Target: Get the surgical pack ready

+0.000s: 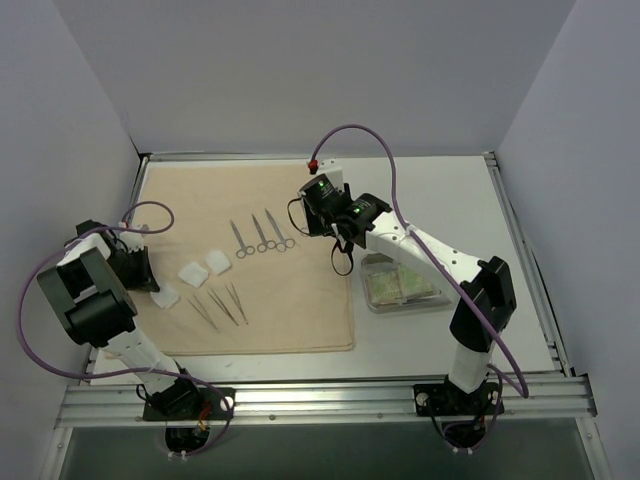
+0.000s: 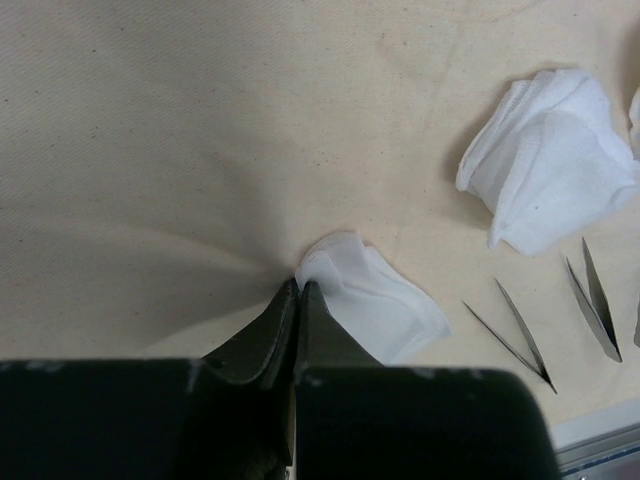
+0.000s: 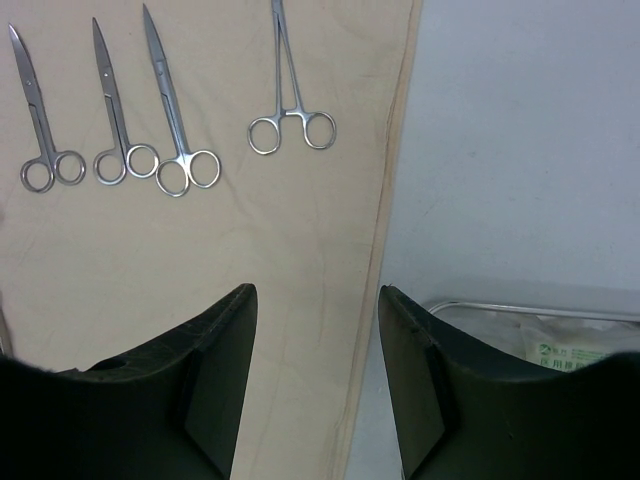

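The beige cloth [image 1: 250,200] lies flat with several steel scissor-handled instruments [image 1: 262,238] and tweezers [image 1: 222,305] on it. My left gripper [image 2: 299,285] is shut on the corner of a small white gauze pad [image 2: 385,305] at the cloth's left edge, and the cloth [image 2: 200,120] puckers toward its tips. My right gripper [image 3: 317,300] hangs open and empty over the cloth's right edge, beside the steel tray [image 3: 520,308]. That tray [image 1: 368,300] sits off the cloth and holds pale green packets [image 1: 400,285]. Forceps [image 3: 290,110] lie ahead of the right gripper.
Two more white gauze pads [image 1: 192,273] [image 1: 218,262] lie near the held one; one [image 2: 550,160] shows in the left wrist view with tweezers [image 2: 520,335] beside it. Grey walls close in the table on three sides. A metal rail [image 1: 320,395] runs along the near edge.
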You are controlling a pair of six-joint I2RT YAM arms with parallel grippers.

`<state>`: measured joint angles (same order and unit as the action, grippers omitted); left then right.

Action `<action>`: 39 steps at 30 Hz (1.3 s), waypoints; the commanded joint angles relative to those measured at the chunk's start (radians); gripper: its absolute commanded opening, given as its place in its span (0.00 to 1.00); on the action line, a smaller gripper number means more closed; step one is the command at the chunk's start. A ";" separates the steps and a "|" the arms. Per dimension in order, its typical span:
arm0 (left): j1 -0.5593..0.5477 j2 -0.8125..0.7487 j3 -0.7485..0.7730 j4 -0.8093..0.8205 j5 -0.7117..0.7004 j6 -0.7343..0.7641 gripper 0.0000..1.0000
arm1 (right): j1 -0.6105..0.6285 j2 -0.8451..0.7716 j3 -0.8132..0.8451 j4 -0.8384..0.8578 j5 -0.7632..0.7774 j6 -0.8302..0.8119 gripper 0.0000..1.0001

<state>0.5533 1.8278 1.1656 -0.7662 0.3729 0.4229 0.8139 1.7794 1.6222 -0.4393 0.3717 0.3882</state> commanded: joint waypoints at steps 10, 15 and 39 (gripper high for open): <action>0.008 -0.154 0.040 -0.133 0.090 0.073 0.02 | 0.004 -0.087 -0.059 0.089 -0.008 0.020 0.48; -0.001 -0.205 0.081 -0.169 0.110 0.086 0.02 | 0.013 -0.092 -0.149 0.195 -0.054 0.035 0.48; -0.236 -0.102 0.181 -0.162 0.216 -0.035 0.02 | 0.018 0.000 -0.329 0.412 -0.171 -0.003 0.48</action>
<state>0.3492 1.7031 1.3121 -0.9440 0.4919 0.4301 0.8265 1.7916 1.3048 -0.0681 0.2157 0.3817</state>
